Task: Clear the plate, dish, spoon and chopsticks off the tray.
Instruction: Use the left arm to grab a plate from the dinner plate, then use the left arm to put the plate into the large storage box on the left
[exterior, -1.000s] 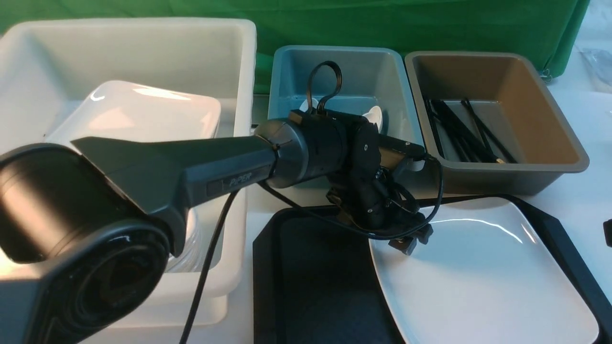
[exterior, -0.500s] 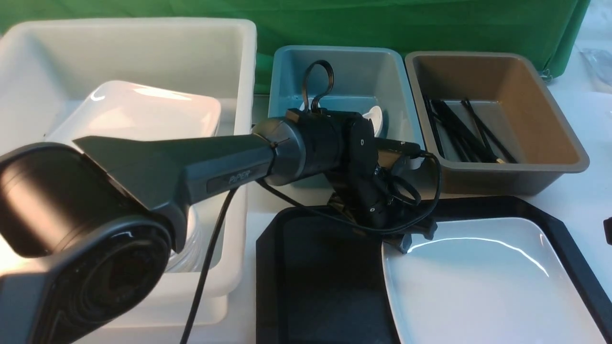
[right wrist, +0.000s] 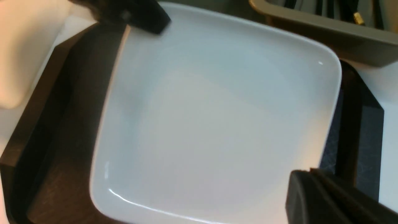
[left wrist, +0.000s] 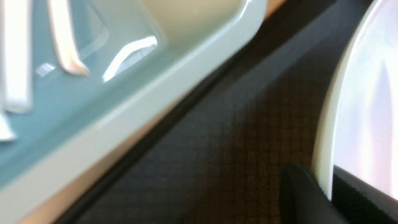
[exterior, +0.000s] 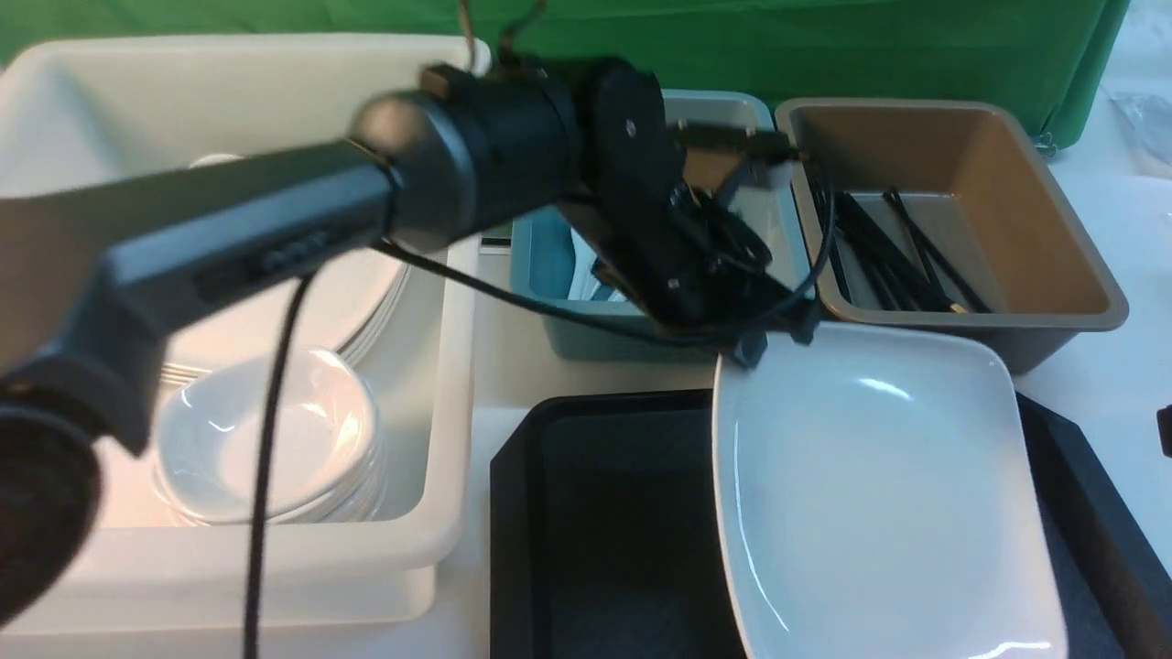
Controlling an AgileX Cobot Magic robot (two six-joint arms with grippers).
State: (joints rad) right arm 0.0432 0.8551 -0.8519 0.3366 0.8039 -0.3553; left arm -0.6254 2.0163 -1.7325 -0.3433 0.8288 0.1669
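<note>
Left: my left gripper (exterior: 774, 340) pinches the far-left corner of the plate (exterior: 879, 485), jaws clamped across its rim. Centre: the plate tilts over the tray (exterior: 522, 513), far edge highest. Right: my right gripper (right wrist: 307, 180), jaws together, empty.

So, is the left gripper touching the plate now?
Touching. The left wrist view shows the left gripper closed on the plate, its rim pinched between both black fingers.

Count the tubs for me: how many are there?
3: white tub on the left, blue tub in the middle, brown tub on the right. None seems hidden.
</note>
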